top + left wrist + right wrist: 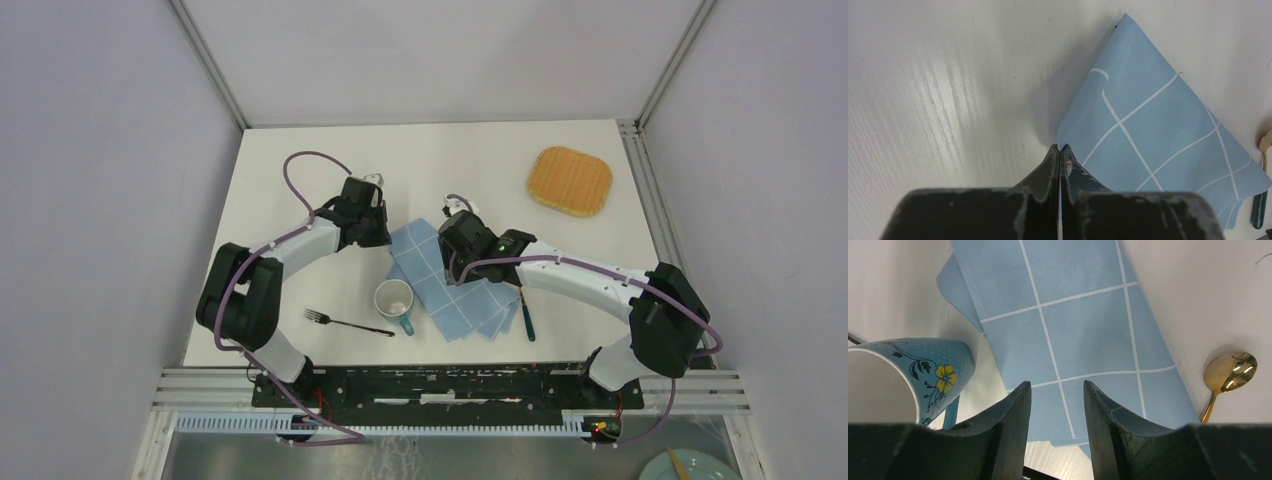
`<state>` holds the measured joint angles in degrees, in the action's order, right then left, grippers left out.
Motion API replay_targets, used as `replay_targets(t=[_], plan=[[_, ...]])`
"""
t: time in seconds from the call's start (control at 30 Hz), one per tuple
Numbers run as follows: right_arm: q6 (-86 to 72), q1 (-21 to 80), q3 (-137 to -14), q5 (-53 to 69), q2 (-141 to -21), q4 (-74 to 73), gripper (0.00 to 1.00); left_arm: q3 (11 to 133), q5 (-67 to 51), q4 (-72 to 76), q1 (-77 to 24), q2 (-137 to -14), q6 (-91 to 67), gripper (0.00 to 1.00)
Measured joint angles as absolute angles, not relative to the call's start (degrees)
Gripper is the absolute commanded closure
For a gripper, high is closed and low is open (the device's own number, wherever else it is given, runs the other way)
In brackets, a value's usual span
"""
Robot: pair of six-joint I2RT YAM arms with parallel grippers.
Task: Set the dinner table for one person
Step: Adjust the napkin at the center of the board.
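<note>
White counter (300, 180) lies under both: left fingers (1060, 149) clamp the blue checked cloth (1148, 135) edge; right fingers (1057, 385) hang parted above it.

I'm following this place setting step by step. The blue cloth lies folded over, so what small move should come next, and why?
Probably lower the right gripper onto the blue checked cloth and close on it. The left gripper is shut on the cloth's edge, while the right hangs open above it, beside the mug; two grips could spread the folded cloth flat.
</note>
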<state>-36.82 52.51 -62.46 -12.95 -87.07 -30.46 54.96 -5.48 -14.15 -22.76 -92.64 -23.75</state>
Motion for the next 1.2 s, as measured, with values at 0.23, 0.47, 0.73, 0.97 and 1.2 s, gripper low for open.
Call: replay_targets(t=[0.23, 0.47, 0.73, 0.97, 1.2], plan=[[-36.8, 52.51, -61.39, -13.06, -86.96, -30.5, 0.52, 56.71, 1.52, -15.86, -23.33, -92.64, -23.77, 0.98], [-36.53, 52.51, -58.06, -10.28, -84.49, -29.56, 0.54, 62.39, 4.64, -17.45, -23.33, -94.28, -23.77, 0.98], [-36.51, 52.77, -53.6, -9.52, -82.04, -29.78, 0.54, 65.73, 5.13, -17.58, -23.33, -98.91, -23.81, 0.98], [-36.01, 52.84, -52.97, -8.14, -81.56, -29.04, 0.54, 71.94, 5.69, -18.15, -23.33, -103.5, -23.86, 0.98], [-34.63, 54.39, -50.41, -7.33, -81.21, -27.53, 0.54, 76.05, 5.74, -18.17, -23.33, -106.85, -23.88, 0.98]])
